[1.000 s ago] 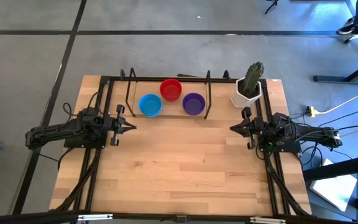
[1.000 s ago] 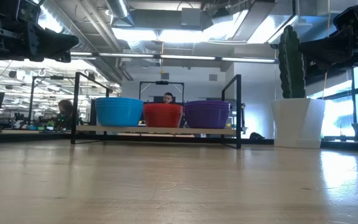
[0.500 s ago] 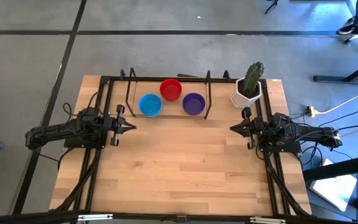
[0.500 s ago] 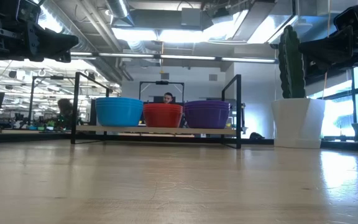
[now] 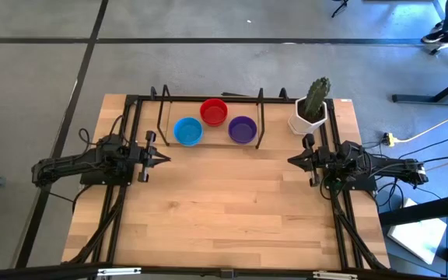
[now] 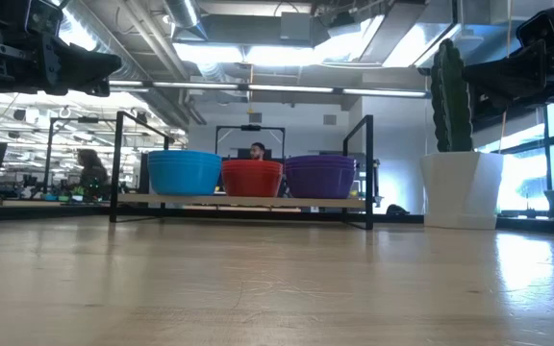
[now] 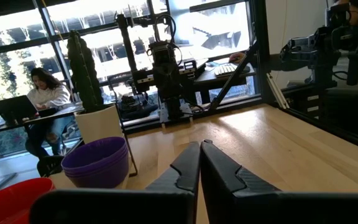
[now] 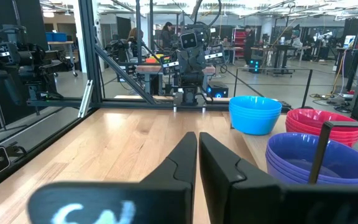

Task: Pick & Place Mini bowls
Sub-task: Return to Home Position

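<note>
Three stacks of mini bowls stand on a raised wooden shelf at the table's far side, inside a black wire frame: a blue stack (image 5: 187, 131), a red stack (image 5: 214, 111) and a purple stack (image 5: 242, 129). All three rest on their bases, as the low view shows for the blue (image 6: 184, 172), red (image 6: 252, 178) and purple (image 6: 320, 177) stacks. My left gripper (image 5: 166, 159) waits shut at the table's left side, level, pointing right. My right gripper (image 5: 292, 159) waits shut at the right side, pointing left. Both are well clear of the bowls.
A white pot with a cactus (image 5: 311, 109) stands at the far right corner, just beyond my right arm. The black wire frame (image 5: 260, 124) surrounds the bowls. The bare wooden top (image 5: 224, 202) stretches between the arms and toward the near edge. People sit beyond the table.
</note>
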